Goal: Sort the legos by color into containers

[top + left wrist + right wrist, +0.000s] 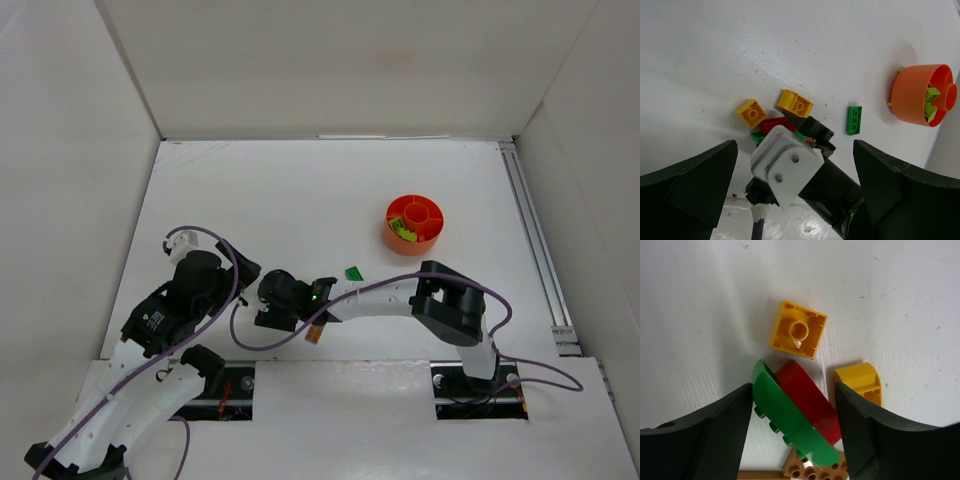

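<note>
White counter (300, 200) carries everything. I see the orange-red bowl (414, 223) far right, with lime bricks (930, 100) in it. My left tool (240, 270) hangs wide and empty. My right tool (792, 407) is spread wide astride a green curved brick (785, 415) and a red brick (810, 400), touching, with their long axes diagonal between the fingers. Two yellow bricks (798, 330) lie just beside.

High rear overview; both wrist views show one brick pile (810, 400), only the right one close
</note>
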You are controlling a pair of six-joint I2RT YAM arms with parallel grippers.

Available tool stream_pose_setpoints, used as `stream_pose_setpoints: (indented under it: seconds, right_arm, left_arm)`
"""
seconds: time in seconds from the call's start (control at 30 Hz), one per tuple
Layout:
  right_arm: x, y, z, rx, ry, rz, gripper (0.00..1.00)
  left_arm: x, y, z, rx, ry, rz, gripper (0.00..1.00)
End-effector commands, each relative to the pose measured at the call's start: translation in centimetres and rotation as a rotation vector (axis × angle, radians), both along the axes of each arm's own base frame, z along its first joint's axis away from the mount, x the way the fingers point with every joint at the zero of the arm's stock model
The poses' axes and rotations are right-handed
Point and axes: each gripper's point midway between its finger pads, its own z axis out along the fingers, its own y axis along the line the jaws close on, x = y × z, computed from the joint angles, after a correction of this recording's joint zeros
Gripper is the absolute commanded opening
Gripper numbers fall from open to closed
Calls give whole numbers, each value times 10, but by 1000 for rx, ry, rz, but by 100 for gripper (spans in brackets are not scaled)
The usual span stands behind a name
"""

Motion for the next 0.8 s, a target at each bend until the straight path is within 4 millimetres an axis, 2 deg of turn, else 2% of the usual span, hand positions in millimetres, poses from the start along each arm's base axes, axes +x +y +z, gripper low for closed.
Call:
stream_pose_setpoints:
  seconds: [0.0,0.03,0.13,0.27,0.3,0.33,0.37,0.4,0.47,0.5,0.53,0.57,0.6,0.63,0.7,0.73,0.77]
  right_arm:
    - [0,4,5,-3,-10,-2,69]
    - [4,0,4,-9,0,-22,62]
    - [8,-1,4,-5,7,-43,52]
    - [20,-1,34,71,21,-131,44]
    - [28,-3,51,121,34,-177,44]
    - [31,-7,59,142,49,-211,43]
    - [45,-18,63,158,65,-271,43]
    - [49,-27,77,194,98,-324,41]
    - [66,-48,87,241,135,-414,41]
    - [66,-67,76,226,159,-460,41]
    - [67,-80,88,273,195,-531,41]
    - [70,-93,87,286,211,-579,41]
    - [78,-122,72,255,231,-680,41]
    - [77,-136,74,278,262,-746,41]
    - [78,-162,64,258,269,-841,41]
    - [75,-173,54,252,280,-901,41]
    - [69,-184,49,220,287,-938,41]
  left_arm:
    - [3,3,18,-9,-51,12,100]
    - [3,3,18,-9,-51,12,100]
    - [5,2,19,-14,-59,12,100]
    - [8,0,18,-16,-61,12,100]
    - [10,-1,20,-15,-73,7,100]
    - [10,-3,18,-15,-61,0,100]
    - [12,-4,17,-18,-66,0,100]
    - [14,-8,21,-29,-83,-15,100]
    - [17,-12,12,-15,-64,-33,100]
    - [20,-16,17,-27,-87,-53,100]
    - [22,-18,13,-13,-83,-62,100]
    - [24,-24,12,-17,-77,-93,100]
    - [25,-27,8,-13,-74,-114,100]
    - [31,-33,8,-21,-94,-131,100]
    - [34,-43,2,-12,-90,-190,100]
    - [40,-49,7,-22,-115,-207,100]
    - [42,-52,3,-16,-111,-225,100]
